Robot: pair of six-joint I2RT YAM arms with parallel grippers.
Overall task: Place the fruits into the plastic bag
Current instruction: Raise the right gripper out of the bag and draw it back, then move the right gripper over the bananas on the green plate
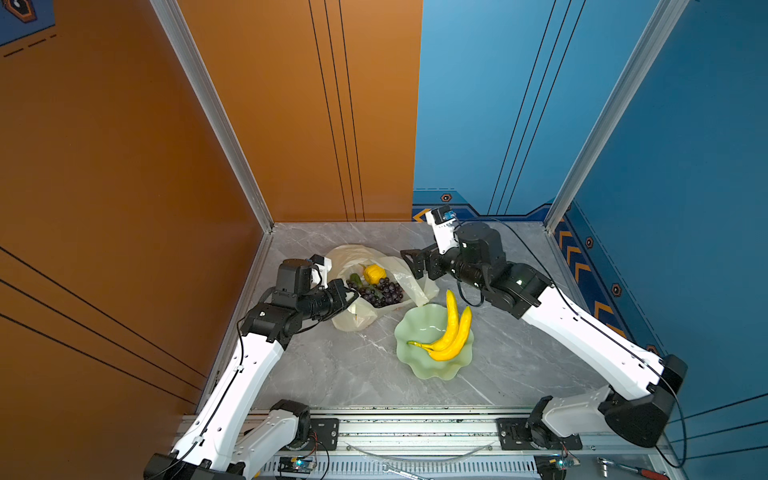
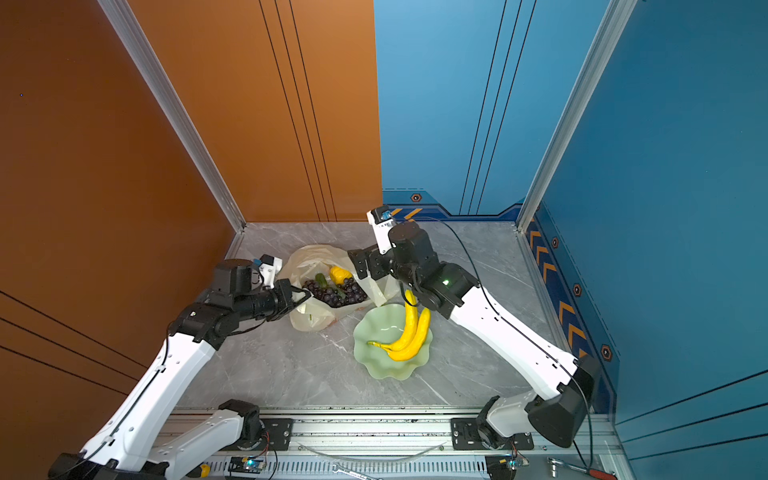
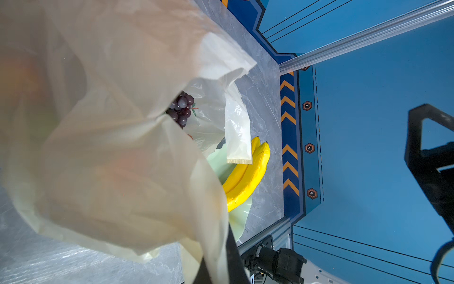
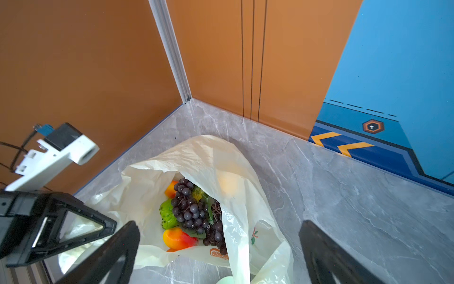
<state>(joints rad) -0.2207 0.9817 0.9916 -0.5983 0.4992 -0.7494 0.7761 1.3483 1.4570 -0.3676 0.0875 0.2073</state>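
Plastic bag (image 1: 353,320) lies at 11 o'clock from the dish (image 1: 419,370), its mouth gaping and grapes (image 1: 380,293) inside. The left gripper (image 1: 352,293) has its jaws clenched on the bag's rim. The right gripper (image 1: 409,264) hovers above with its jaws released. Bananas (image 1: 451,332) lie in the dish, tips toward 12 o'clock.

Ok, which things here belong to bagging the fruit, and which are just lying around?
Job: plastic bag, grapes and yellow fruit inside it, bananas not yet bagged, left gripper pinching the bag, right gripper open.
Lying about: green dish under the bananas, wrench and red-handled tool at the front edge.
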